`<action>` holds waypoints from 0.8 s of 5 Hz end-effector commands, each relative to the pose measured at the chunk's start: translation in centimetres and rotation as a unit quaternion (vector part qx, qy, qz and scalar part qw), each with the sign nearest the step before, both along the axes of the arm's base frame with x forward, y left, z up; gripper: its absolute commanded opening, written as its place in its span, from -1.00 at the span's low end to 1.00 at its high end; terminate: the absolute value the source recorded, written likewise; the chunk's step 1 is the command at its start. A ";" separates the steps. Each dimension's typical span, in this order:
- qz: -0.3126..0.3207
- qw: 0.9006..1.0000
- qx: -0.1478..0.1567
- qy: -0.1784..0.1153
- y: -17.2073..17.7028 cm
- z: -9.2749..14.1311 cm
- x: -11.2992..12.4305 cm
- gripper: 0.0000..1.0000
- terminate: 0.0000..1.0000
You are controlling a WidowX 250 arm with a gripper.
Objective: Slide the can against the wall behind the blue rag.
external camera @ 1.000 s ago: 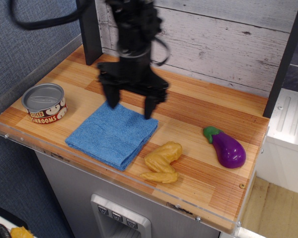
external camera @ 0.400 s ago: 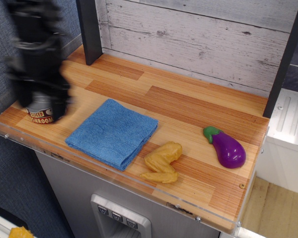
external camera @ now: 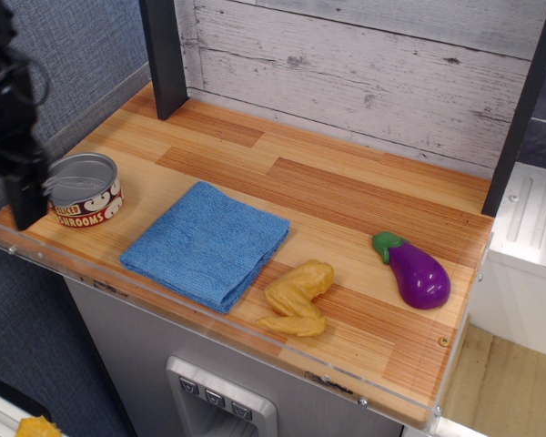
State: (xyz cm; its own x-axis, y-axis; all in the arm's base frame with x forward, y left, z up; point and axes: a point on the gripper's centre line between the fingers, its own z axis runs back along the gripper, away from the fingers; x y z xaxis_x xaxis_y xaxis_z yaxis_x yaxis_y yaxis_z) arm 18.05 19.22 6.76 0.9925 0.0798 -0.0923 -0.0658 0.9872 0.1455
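Note:
The can [external camera: 82, 189], a squat tin with a silver lid and a red-and-cream label, stands at the front left corner of the wooden tabletop. The blue rag [external camera: 207, 241] lies flat to its right, apart from it. The wall [external camera: 364, 73] of whitewashed planks rises behind the table. My black gripper [external camera: 5, 211] hangs at the frame's left edge, just left of the can. One of its fingers [external camera: 25, 198] is close beside the can's left side, and the other is cut off by the frame edge. It looks open and holds nothing.
A yellow toy chicken wing [external camera: 298, 296] lies right of the rag near the front edge. A purple eggplant [external camera: 417, 271] lies at the right. A dark post [external camera: 164, 56] stands at the back left, another at the right [external camera: 520, 109]. Blue-grey fabric panel [external camera: 73, 45] bounds the left side.
The gripper swept from above the rag's far edge leftward, passed over the can, and now sits left of it at the frame edge. The can and rag have not moved.

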 end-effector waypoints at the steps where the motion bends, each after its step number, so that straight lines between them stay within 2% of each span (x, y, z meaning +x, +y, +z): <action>1: -0.089 0.995 0.035 -0.013 2.8 -1.2 2.3 1.00 -1.00; 2: -0.133 0.991 0.025 -0.013 2.7 -2.1 3.6 1.00 -1.00; 4: -0.202 0.979 -0.012 -0.007 2.5 -2.7 5.8 1.00 -1.00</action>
State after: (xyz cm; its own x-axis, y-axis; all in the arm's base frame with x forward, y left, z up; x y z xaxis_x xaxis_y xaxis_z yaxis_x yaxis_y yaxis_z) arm 23.23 21.37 2.73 0.9415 -0.3234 -0.0946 0.3317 0.9391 0.0899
